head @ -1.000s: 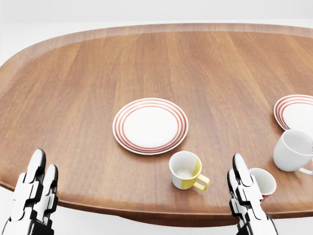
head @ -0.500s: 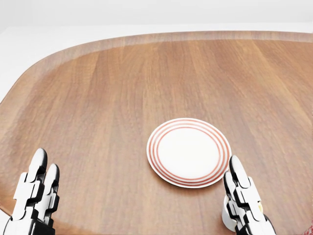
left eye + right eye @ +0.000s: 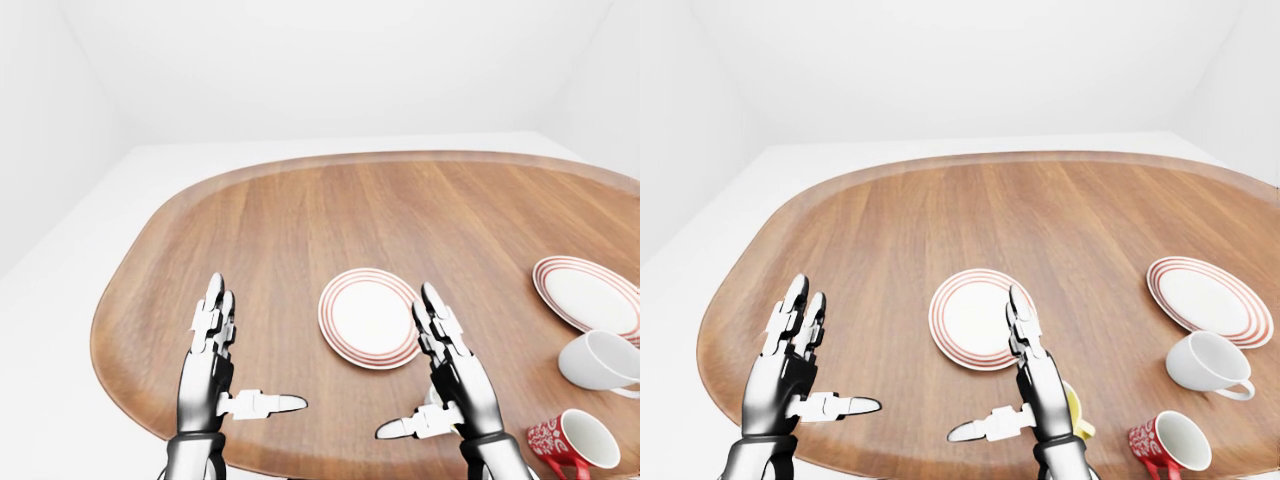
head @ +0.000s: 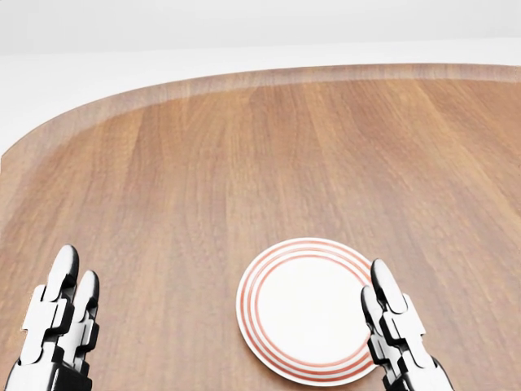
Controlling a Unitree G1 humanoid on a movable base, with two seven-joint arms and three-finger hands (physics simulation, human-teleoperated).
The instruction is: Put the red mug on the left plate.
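The red mug (image 3: 1168, 443) with white markings stands upright on the wooden table (image 3: 890, 230) at the bottom right of the right-eye view. The left plate (image 3: 975, 318), white with red rings, sits near the table's middle. My right hand (image 3: 410, 365) hovers open just right of that plate, well left of the red mug. At the lower left, my left hand (image 3: 250, 355) is open too, holding nothing. In the head view only the plate (image 4: 308, 309) and the fingers (image 4: 391, 318) of both hands show.
A white mug (image 3: 1208, 364) stands upright above the red mug. A yellow-and-white mug (image 3: 1078, 418) is mostly hidden behind my right hand. The second ringed plate (image 3: 1208, 300) lies at the right. The table's near edge runs under both hands.
The camera has moved: in the head view the plate slid right and down, and the mugs and right plate dropped out of the picture. Both hands keep their open pose.
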